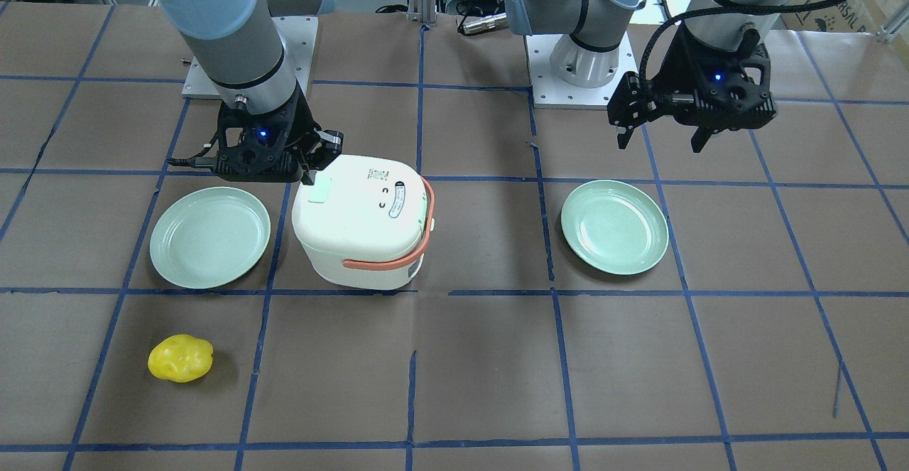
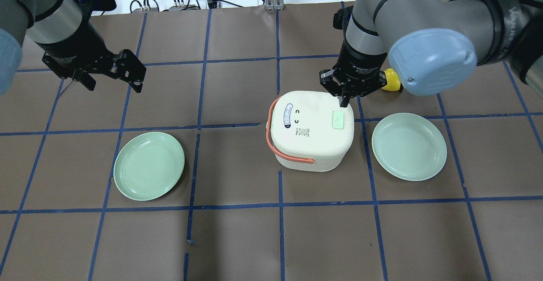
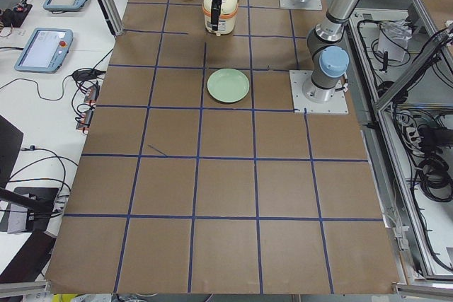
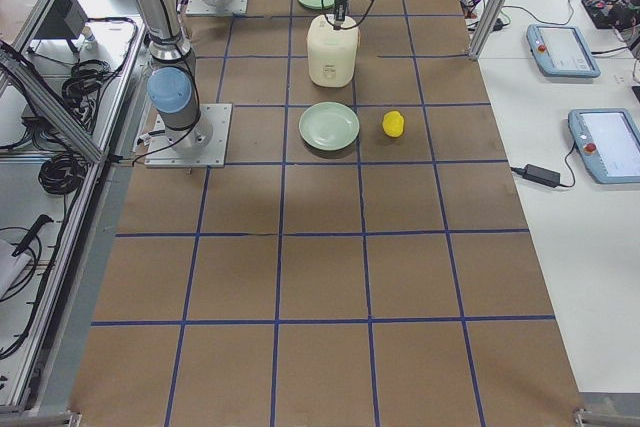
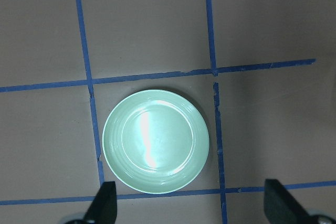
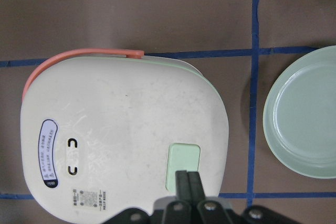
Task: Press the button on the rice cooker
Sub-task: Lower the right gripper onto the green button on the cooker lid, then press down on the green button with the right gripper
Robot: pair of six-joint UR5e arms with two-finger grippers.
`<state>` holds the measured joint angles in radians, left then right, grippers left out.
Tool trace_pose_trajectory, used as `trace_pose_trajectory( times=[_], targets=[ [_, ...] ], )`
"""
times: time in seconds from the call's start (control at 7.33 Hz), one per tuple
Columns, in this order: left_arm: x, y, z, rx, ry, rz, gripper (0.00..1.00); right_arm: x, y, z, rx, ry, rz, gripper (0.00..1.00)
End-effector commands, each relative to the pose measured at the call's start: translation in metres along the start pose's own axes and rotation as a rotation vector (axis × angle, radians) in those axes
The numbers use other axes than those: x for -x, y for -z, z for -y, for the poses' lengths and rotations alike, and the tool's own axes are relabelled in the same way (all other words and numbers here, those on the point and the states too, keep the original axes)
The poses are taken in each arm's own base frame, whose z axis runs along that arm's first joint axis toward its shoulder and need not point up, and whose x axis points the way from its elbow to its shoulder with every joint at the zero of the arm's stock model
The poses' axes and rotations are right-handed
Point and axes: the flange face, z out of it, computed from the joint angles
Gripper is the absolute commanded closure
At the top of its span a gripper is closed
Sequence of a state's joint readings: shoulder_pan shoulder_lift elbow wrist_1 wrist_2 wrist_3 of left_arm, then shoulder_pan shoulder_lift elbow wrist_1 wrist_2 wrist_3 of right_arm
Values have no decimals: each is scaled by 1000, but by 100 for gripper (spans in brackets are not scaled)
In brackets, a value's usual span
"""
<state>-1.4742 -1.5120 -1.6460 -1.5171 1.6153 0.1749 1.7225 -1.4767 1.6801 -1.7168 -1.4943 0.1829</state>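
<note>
The white rice cooker [image 2: 312, 132] with a salmon-orange handle stands mid-table with its lid closed. It also shows in the front view [image 1: 362, 222] and the right wrist view [image 6: 121, 145]. A mint-green button [image 6: 183, 163] sits on the lid near my right gripper [image 6: 187, 182]. That gripper is shut, and its joined tips are at the button's near edge [image 2: 344, 101]. I cannot tell whether they touch it. My left gripper [image 2: 114, 84] is open and empty, hovering high over the table's left side, above a green plate [image 5: 156, 140].
One mint-green plate [image 2: 409, 146] lies right of the cooker and another [image 2: 149, 165] lies to its left. A yellow lumpy object [image 1: 180, 358] lies beyond the right plate, partly behind my right arm in the overhead view. Blue tape lines grid the brown table.
</note>
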Motion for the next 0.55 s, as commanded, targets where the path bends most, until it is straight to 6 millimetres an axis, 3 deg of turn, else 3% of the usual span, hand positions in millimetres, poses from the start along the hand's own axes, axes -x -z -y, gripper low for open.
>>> trace_pose_trajectory(
  times=[0.0,0.14,0.41],
  targets=[
    [0,0,0,0,-2,0,0,-3,-28,-3,0,2,0,92],
    [0,0,0,0,0,0,0,-2,-26,0,-29,7,4,91],
    [0,0,0,0,0,0,0,-2,-38,4,-7,1,1,91]
  ],
)
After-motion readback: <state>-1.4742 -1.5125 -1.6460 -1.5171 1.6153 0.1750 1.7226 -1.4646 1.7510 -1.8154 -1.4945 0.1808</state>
